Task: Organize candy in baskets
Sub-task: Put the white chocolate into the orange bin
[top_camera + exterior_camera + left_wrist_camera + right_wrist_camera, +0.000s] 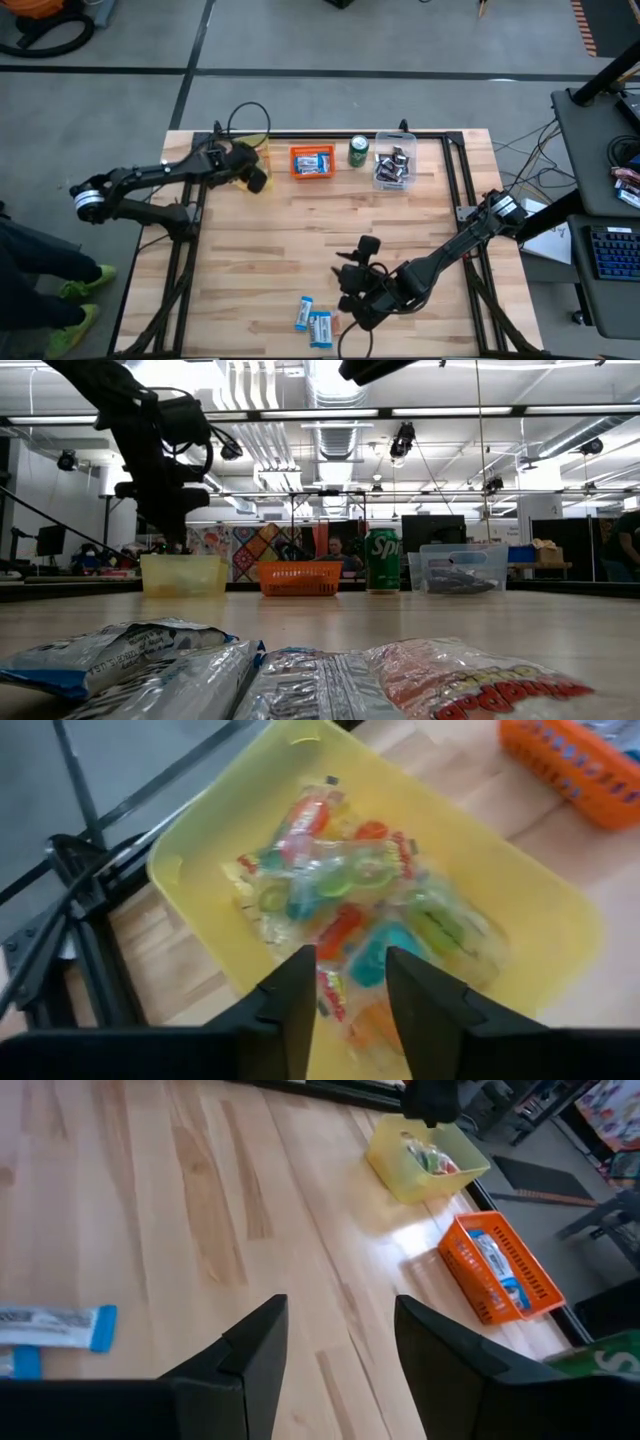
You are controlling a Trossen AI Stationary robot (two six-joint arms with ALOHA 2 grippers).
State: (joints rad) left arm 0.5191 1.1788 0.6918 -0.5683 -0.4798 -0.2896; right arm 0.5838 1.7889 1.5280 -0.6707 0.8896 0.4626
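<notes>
The left gripper [348, 1010] is hovering, fingers parted, over the yellow basket [520, 890] of candy [350, 900] at the desk's far-left corner; the right gripper [335, 1345] is hanging spread near the front edge.

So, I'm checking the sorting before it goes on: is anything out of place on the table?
Yes: a green soda can stands in the row of bins, between the orange basket and the clear basket, though it isn't candy. A few blue-and-white bars lie loose at the table's near edge, unsorted.
</notes>
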